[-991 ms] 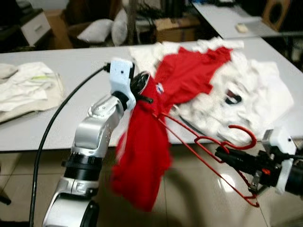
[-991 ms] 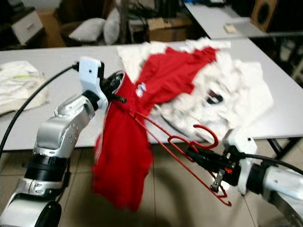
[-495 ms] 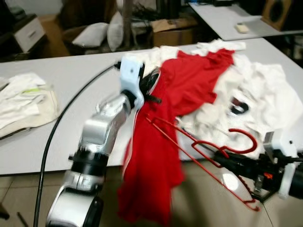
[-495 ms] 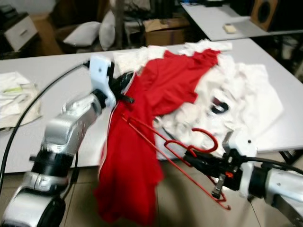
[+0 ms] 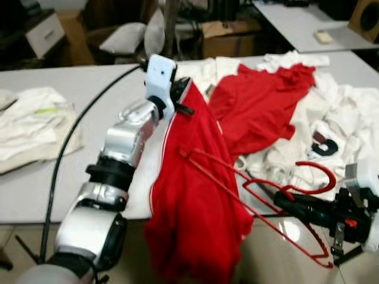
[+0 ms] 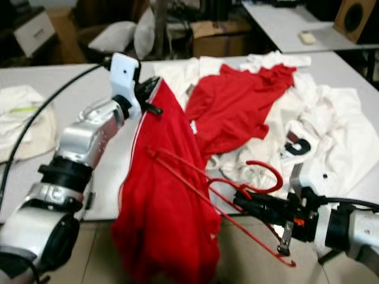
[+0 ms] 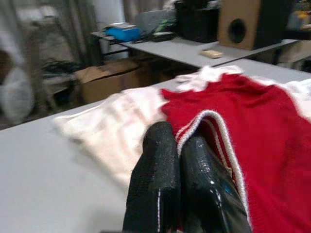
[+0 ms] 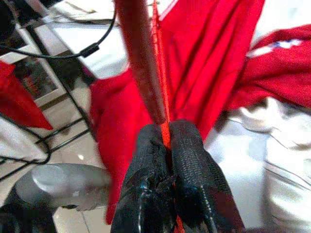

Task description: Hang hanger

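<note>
A red wire hanger is held by my right gripper, shut on its neck just below the hook, off the table's front edge. Its far arm is in front of a red shirt that hangs from my left gripper, shut on the white-trimmed collar above the table. The shirt's lower part drapes past the table edge toward the floor. In the right wrist view the fingers pinch the red wire.
The grey table carries a second red garment on a heap of white clothes to the right, and pale folded cloth to the left. Boxes, a pillow and another table stand behind. Tiled floor lies below.
The camera has shifted. My left gripper has drawn the red shirt away from the pile, so it hangs apart, and the hanger's arm reaches further across the front of it.
</note>
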`<state>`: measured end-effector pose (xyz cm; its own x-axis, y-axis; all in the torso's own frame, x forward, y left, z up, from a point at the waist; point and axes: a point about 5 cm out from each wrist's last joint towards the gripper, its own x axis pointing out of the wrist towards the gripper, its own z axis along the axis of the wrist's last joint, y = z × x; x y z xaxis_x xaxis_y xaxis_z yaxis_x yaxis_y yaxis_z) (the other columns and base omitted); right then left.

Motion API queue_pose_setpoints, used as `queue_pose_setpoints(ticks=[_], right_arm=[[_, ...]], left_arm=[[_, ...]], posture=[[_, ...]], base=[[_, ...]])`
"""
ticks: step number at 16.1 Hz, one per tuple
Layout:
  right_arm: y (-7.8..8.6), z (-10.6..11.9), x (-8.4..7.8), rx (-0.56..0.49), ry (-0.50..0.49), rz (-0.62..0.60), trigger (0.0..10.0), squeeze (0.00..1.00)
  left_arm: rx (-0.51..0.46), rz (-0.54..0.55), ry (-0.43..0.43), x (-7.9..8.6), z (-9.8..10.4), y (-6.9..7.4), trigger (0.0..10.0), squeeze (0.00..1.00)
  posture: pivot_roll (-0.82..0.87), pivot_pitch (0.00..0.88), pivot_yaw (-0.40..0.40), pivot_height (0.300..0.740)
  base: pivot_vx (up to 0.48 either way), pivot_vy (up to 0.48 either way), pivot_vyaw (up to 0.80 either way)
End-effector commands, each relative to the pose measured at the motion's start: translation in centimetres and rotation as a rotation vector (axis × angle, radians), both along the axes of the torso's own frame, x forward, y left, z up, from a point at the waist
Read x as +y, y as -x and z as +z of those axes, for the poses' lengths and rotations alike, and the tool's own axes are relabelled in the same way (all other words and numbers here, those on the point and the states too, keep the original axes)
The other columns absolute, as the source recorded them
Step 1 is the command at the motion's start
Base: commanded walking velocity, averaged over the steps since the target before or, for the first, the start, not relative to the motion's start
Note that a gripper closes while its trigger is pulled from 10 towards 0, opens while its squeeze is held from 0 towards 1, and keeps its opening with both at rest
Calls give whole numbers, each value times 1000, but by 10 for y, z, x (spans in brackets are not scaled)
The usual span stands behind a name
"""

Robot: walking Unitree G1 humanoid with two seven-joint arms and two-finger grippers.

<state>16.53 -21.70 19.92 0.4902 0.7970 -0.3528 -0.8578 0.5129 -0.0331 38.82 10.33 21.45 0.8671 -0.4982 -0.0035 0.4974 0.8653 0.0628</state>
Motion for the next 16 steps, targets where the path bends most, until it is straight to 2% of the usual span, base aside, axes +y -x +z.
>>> queue_pose_setpoints(ticks=[1, 3, 4, 7, 8, 9, 12, 14, 16], right_arm=[[0, 6, 1, -15, -3, 29, 10000, 0], [-2, 4, 9, -6, -36, 70, 10000, 0], [-5, -3, 10, 24, 4, 66, 10000, 0], [-17, -11, 8, 19, 54, 9, 10000, 0], [-25, -13, 11, 6, 65, -4, 10000, 0], [-31, -13, 14, -6, 74, -1, 10000, 0], [-44, -12, 16, -38, 105, 17, 10000, 0], [-74, -4, 11, -103, 185, 12, 10000, 0], [-114, 16, 8, -204, 249, -33, 10000, 0]], left_arm=[[-71, 35, -18, 11, 18, -5, 10000, 0], [-121, -40, -15, -1, 36, -8, 10000, 0], [-144, -105, 10, -12, 45, -6, 10000, 0], [-179, -196, 23, -25, 55, -4, 10000, 0], [-202, -263, 39, -31, 65, 1, 10000, 0], [-218, -314, 43, -35, 72, 5, 10000, 0], [-242, -374, 33, -34, 83, 12, 10000, 0], [-278, -455, 86, -29, 103, 26, 10000, 0], [-307, -525, 168, -25, 123, 38, 10000, 0]], posture=[[-105, 0, 63, 740], [-105, 0, 62, 740], [-105, 0, 64, 740], [-101, 0, 58, 740], [-102, 0, 59, 740], [-103, 0, 61, 740], [-103, 0, 61, 740], [-106, 0, 59, 740], [-100, 0, 46, 740]], base=[[0, 0, 0], [0, 0, 0], [0, 0, 0], [0, 0, 0], [0, 0, 0], [0, 0, 0], [0, 0, 0], [0, 0, 0], [0, 0, 0]])
